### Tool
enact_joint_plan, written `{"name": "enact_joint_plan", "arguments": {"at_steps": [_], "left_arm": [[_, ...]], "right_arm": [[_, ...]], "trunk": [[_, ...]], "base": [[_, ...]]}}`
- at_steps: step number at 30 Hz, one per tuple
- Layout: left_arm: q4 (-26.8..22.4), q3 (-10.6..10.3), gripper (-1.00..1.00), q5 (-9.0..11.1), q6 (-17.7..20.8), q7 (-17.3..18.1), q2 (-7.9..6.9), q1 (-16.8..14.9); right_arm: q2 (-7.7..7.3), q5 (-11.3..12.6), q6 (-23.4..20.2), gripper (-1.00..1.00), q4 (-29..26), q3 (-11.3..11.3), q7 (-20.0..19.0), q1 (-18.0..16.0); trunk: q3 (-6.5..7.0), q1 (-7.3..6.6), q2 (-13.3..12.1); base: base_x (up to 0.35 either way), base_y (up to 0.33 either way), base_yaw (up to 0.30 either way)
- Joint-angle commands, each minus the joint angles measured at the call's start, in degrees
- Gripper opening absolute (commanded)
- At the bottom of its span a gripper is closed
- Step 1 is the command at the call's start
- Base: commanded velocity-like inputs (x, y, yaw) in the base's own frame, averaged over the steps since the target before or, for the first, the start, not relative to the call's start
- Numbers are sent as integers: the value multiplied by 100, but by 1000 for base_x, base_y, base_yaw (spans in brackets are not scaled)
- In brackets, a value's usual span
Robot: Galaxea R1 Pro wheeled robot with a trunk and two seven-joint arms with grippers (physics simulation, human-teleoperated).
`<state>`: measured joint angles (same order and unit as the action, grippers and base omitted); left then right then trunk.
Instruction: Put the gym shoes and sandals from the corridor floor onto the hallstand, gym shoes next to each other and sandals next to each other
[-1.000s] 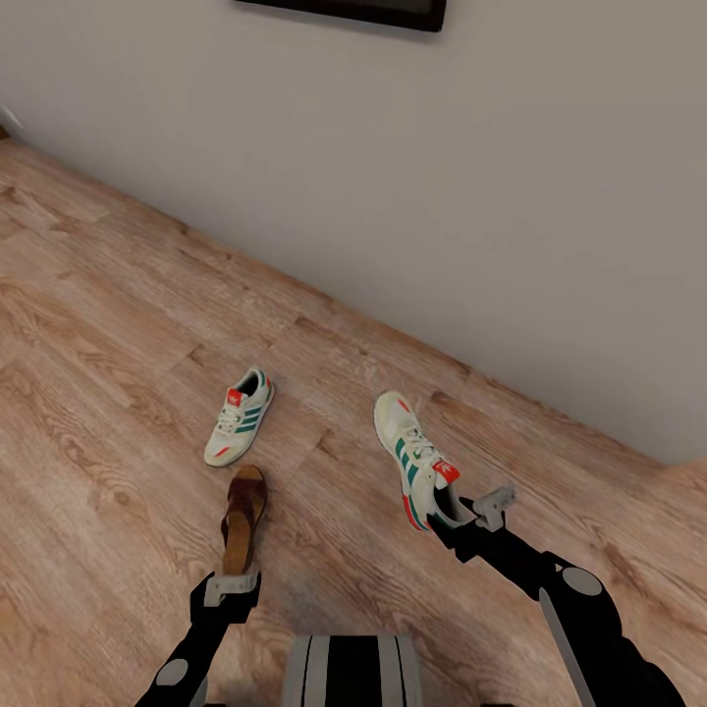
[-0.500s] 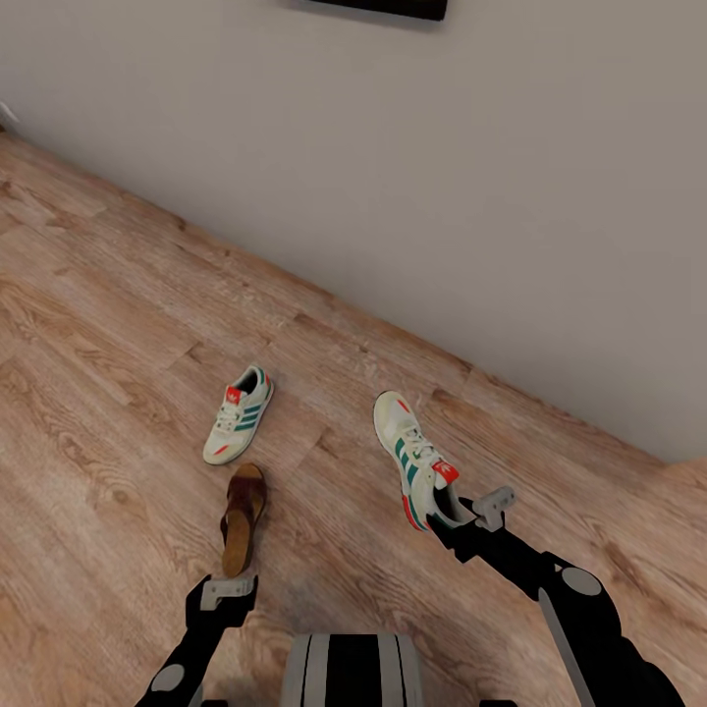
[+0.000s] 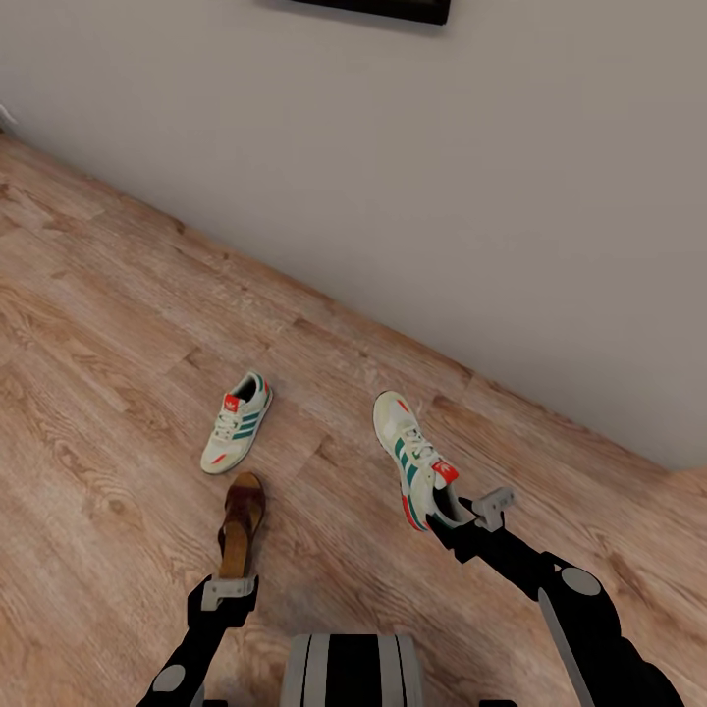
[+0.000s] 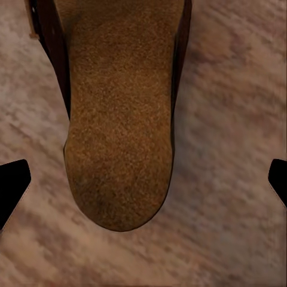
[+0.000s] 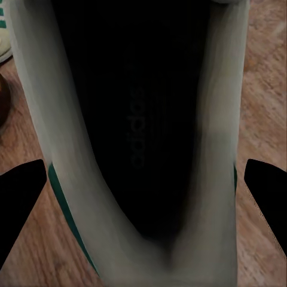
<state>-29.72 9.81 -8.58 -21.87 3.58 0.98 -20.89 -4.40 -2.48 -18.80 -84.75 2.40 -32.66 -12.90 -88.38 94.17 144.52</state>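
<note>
I'm looking down at the corridor floor, light wood plank, running along a plain grey wall with a dark framed thing at its top edge. My right tool is sitting at the heel end of one gym shoe, cream-white with green stripes and a red tongue label, toe pointing away from me toward the wall; in the right wrist view the shoe's dark opening is lying between my two black fingers, which are standing wide on either side of the heel, and I can't tell if they're pressing the shoe or just flanking it, nor if it's resting on the floor or lifted. The second gym shoe is lying flat on the floor well to the left of that one, toe angled down-left. A brown sandal with tan insole is lying just beside it, nearer to me, heel end toward my left tool. My left tool is hovering just short of the sandal's heel, released: the left wrist view is showing the tan insole between spread black fingertips with bare floor on both sides, nothing touching.
</note>
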Motion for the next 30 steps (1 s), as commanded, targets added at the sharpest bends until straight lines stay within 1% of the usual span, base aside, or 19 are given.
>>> {"name": "enact_joint_plan", "arguments": {"at_steps": [1,9,15,30], "left_arm": [[1,48,100,-47,-19,37,6,-3],[1,58,100,-41,-19,37,-9,-4],[-2,61,100,-45,-19,37,-3,-4],[-8,40,100,-44,-27,39,9,-9]], "right_arm": [[1,-25,-28,-100,-7,7,-37,-2],[1,-25,-28,-100,-6,-3,-37,-2],[2,-25,-28,-100,-6,-3,-38,-2],[2,-25,-28,-100,-6,-3,-37,-2]], "trunk": [[-3,0,1],[-3,0,1],[-3,0,1],[-3,0,1]], "base": [[58,0,0],[17,1,0],[102,85,0],[55,5,0]]}}
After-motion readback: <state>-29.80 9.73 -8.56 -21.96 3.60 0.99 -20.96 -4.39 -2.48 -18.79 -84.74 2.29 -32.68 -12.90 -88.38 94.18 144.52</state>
